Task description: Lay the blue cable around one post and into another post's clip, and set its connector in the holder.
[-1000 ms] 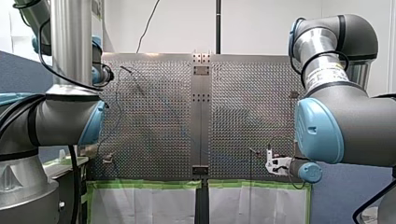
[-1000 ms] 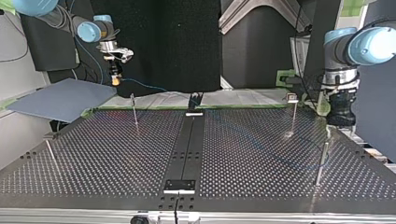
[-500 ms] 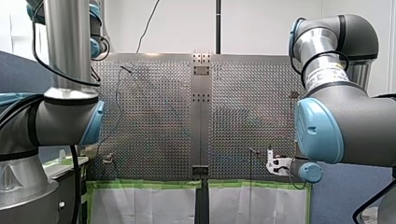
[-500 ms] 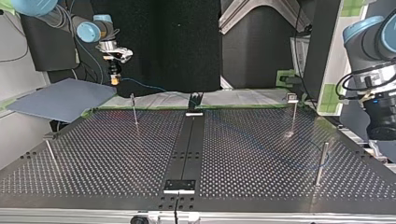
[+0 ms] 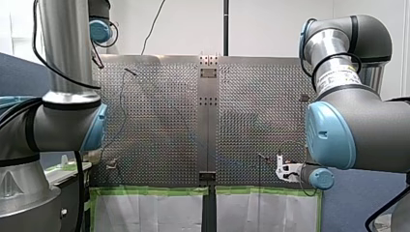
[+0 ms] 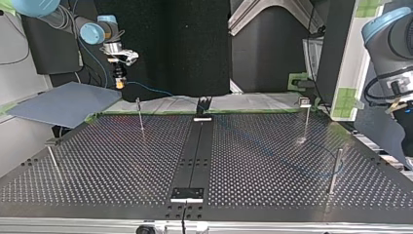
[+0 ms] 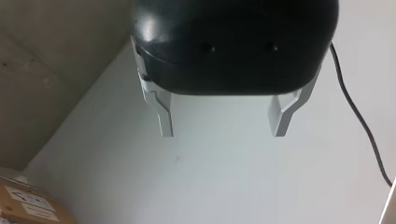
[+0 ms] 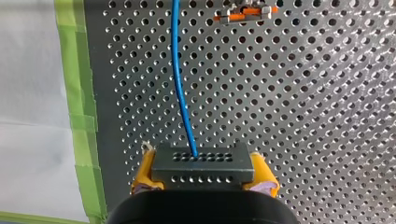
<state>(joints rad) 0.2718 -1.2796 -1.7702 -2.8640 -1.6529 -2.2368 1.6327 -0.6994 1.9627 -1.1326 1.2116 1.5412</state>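
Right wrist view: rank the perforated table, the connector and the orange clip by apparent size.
1. perforated table, filling most of the view.
2. connector, nearest the camera.
3. orange clip, farther off; true size against the connector unsure.

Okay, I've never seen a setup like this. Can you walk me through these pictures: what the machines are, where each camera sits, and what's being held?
These are two robot arms working at a metal table full of small holes. The front view looks out from behind the arms. The top view faces them from across the table, so the sides are swapped there. The other two cameras sit on the arms' wrists and look along the grippers.

Thin upright posts stand on the table, and a blue cable runs over it. My right gripper, with yellow pads, is shut on the cable's dark connector, near the green tape at the table's edge. My left gripper is open and empty, pointed away from the table at a pale wall.
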